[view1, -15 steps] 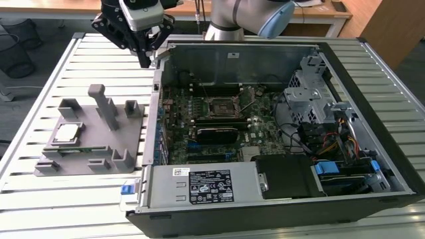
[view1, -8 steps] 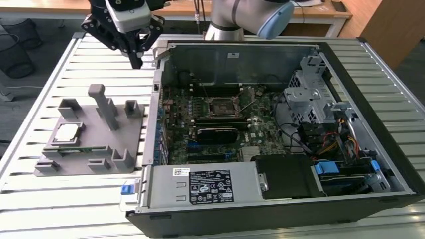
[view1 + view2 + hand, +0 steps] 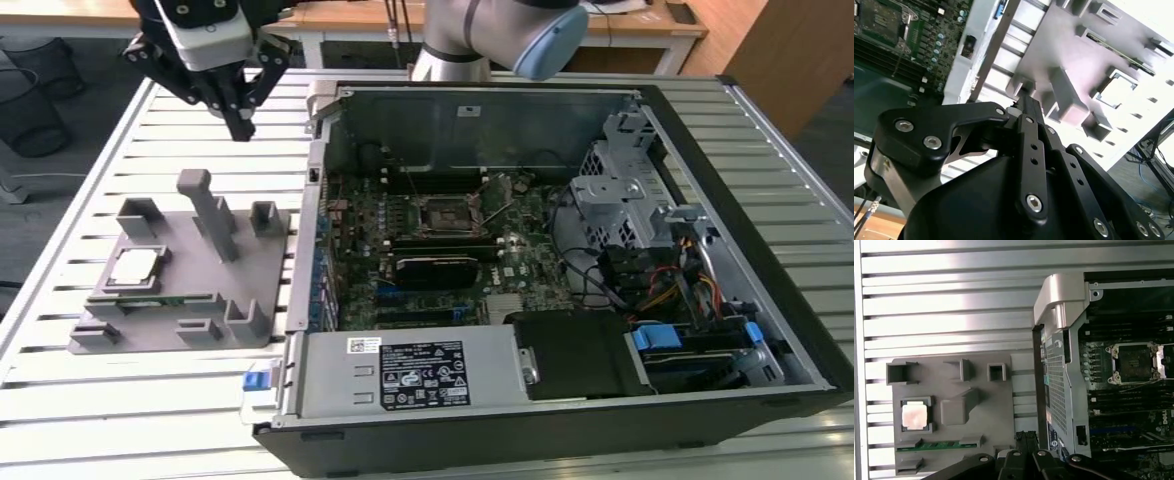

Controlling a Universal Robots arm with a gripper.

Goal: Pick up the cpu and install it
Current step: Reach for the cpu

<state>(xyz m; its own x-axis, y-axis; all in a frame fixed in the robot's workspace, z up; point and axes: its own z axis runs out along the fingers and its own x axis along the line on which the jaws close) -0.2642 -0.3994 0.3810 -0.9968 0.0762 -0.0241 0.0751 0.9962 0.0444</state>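
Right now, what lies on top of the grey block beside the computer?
The square silver chip sits in a pocket of the grey block, and a green strip lies in a slot near it. What is under the chip is covered.

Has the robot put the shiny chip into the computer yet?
Not yet; nothing looks done. The cpu lies in its pocket on the grey fixture block, untouched. The gripper hangs in the air near that block, fingers shut on nothing. The socket inside the computer case has no chip in it, so both the pickup and the install are left.
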